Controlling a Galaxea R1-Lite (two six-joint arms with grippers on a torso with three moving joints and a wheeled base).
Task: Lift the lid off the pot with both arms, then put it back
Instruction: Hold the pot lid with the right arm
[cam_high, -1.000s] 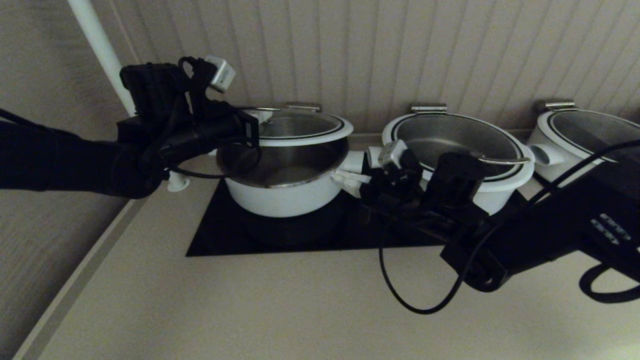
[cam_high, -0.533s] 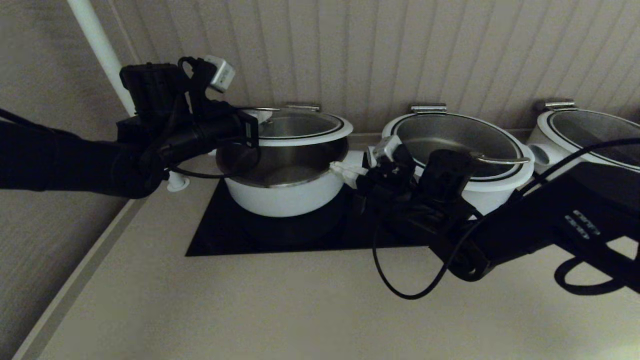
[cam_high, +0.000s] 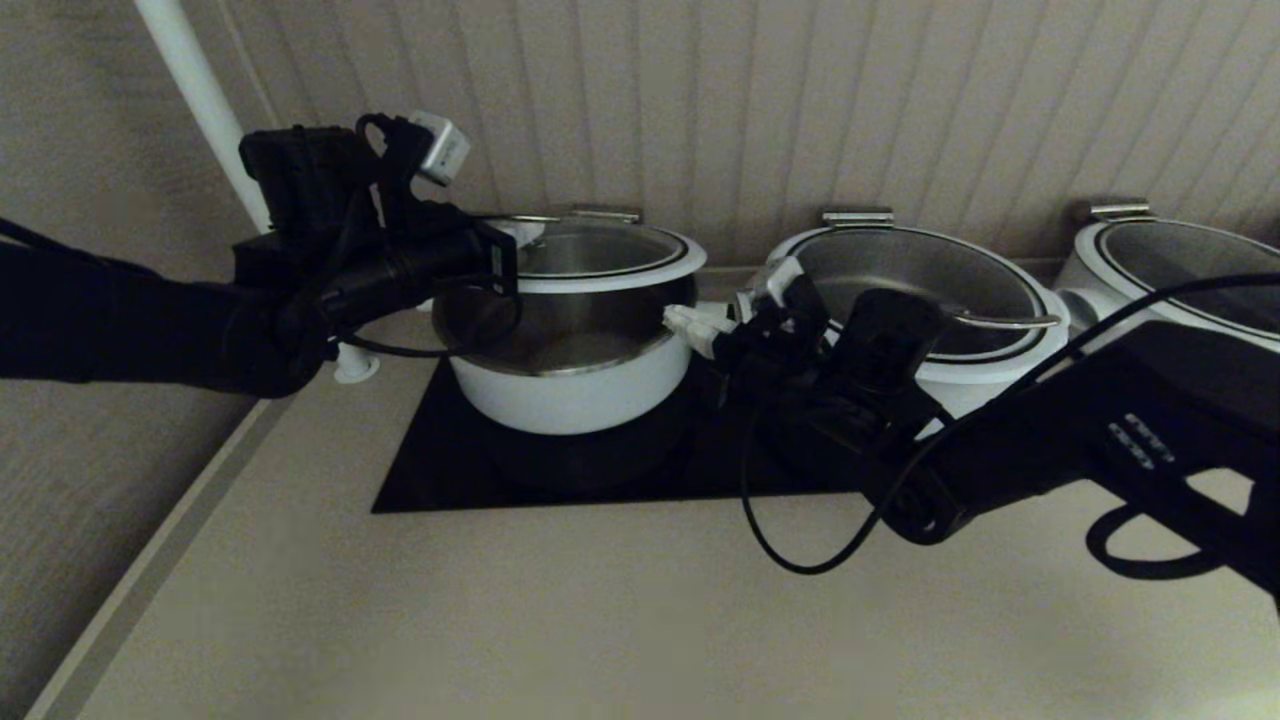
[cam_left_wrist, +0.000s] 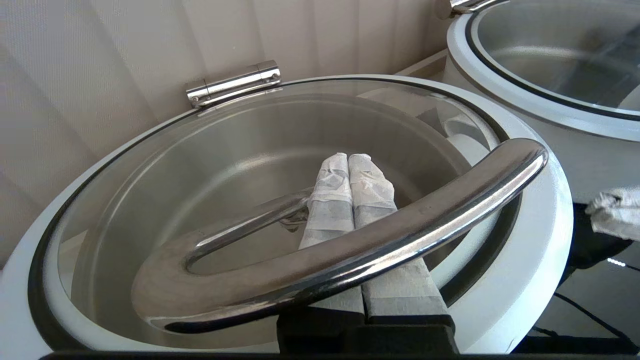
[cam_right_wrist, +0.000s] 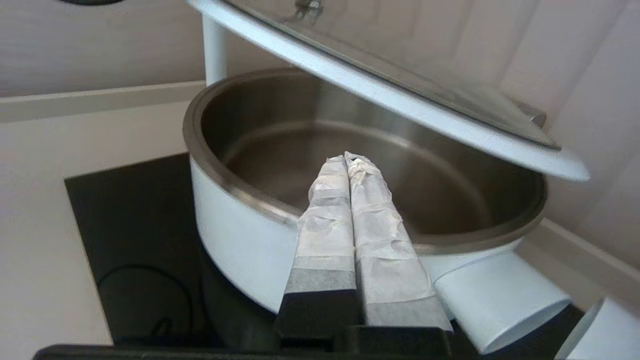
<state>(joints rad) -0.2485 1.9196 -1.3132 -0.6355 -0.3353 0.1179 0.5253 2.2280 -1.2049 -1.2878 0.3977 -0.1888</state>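
The lid (cam_high: 600, 255), clear glass with a white rim, hangs tilted above the white pot (cam_high: 570, 395), which stands open on the black cooktop. My left gripper (cam_left_wrist: 348, 159) is shut, with nothing between its fingers. The two taped fingers pass under the lid's steel loop handle (cam_left_wrist: 380, 235), which rests across them. In the head view the left gripper (cam_high: 497, 258) is at the lid's left side. My right gripper (cam_high: 688, 325) is shut and empty. It is just off the pot's right side, above the stub handle (cam_right_wrist: 500, 300) and below the raised lid rim (cam_right_wrist: 400, 105).
A wider white pot with its own lid (cam_high: 910, 290) stands right of the small one, and a third pot (cam_high: 1170, 265) is at the far right. A white pipe (cam_high: 200, 90) runs up the back left corner. A black cable (cam_high: 800, 545) loops below the right arm.
My right gripper has moved left and upward, from beside the stub handle to near the pot's rim. The left arm and the lifted lid have stayed still.
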